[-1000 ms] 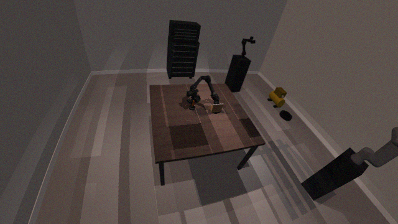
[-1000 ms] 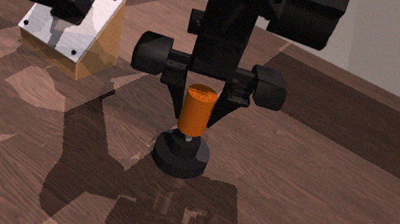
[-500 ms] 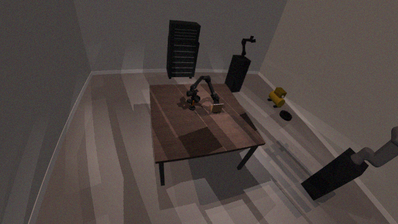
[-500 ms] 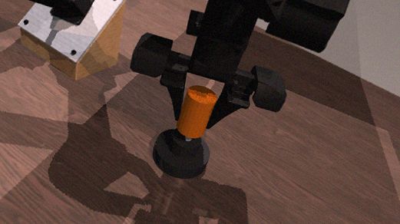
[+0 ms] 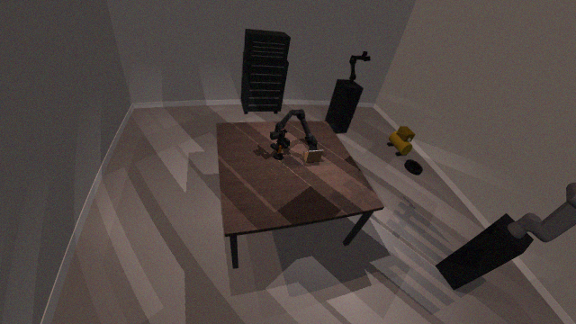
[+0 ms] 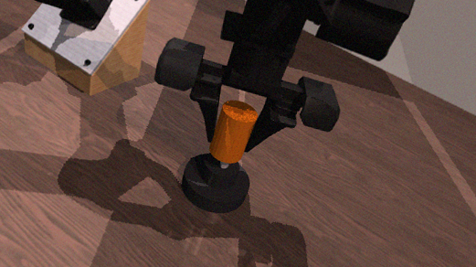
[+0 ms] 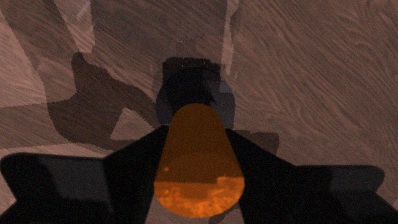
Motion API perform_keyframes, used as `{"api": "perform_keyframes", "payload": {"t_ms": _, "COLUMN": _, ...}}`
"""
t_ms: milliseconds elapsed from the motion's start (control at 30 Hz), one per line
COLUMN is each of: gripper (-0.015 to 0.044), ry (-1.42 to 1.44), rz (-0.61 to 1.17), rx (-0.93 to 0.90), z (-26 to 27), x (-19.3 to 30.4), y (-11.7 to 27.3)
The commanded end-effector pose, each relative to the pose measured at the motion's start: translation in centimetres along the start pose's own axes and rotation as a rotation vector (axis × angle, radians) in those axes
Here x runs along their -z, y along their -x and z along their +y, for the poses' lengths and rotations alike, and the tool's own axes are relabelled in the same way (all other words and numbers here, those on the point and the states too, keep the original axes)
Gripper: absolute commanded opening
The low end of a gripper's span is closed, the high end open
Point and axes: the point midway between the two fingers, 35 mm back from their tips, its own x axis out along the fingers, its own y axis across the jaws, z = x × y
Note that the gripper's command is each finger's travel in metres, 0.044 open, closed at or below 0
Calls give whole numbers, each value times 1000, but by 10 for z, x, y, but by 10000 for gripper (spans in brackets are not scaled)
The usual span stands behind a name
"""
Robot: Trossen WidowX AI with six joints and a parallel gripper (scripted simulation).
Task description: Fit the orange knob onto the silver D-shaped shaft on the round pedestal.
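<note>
Gripped — the orange knob [image 6: 233,133] [image 7: 199,160] sits between the pincer's [image 6: 232,139] [image 7: 198,131] fingers.Standing upright — the orange knob [image 6: 233,133] [image 7: 199,160] between the pincer's [image 6: 229,146] [image 7: 198,131] fingertips.

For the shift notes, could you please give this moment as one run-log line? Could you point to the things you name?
gripper [image 6: 230,145] [image 7: 196,132]: shut on orange knob [image 6: 233,134] [image 7: 198,150] | knob: upright, above pedestal [image 6: 215,191] [image 7: 226,106] | shaft [image 6: 225,165]: sliver visible below knob | flat alignment: cannot tell | release: not yet

Dim, brownish light reaches me, and grain speckles all three views. Hard-edged shadows and paler bands cross the wooden table [image 5: 270,198] [image 6: 376,207] [image 7: 310,60]; my own dark shadow falls beside the round pedestal [image 6: 215,190] [image 7: 222,107]. My black gripper [image 5: 280,148] [image 6: 230,144] [image 7: 196,132] loses detail in the gloom, while the orange knob's [image 5: 280,149] [image 6: 232,135] [image 7: 198,155] top catches brighter light.
</note>
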Motion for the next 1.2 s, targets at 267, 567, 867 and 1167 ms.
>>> {"api": "perform_keyframes", "payload": {"t_ms": 267, "gripper": 0, "ry": 205, "rz": 3, "rx": 3, "z": -2, "x": 0, "y": 1}}
{"api": "perform_keyframes", "payload": {"t_ms": 567, "gripper": 0, "ry": 205, "rz": 4, "rx": 2, "z": 0, "x": 1, "y": -2}}
{"api": "perform_keyframes", "payload": {"t_ms": 867, "gripper": 0, "ry": 205, "rz": 4, "rx": 2, "z": -1, "x": 1, "y": -2}}
{"api": "perform_keyframes", "payload": {"t_ms": 1167, "gripper": 0, "ry": 205, "rz": 4, "rx": 2, "z": -1, "x": 1, "y": -2}}
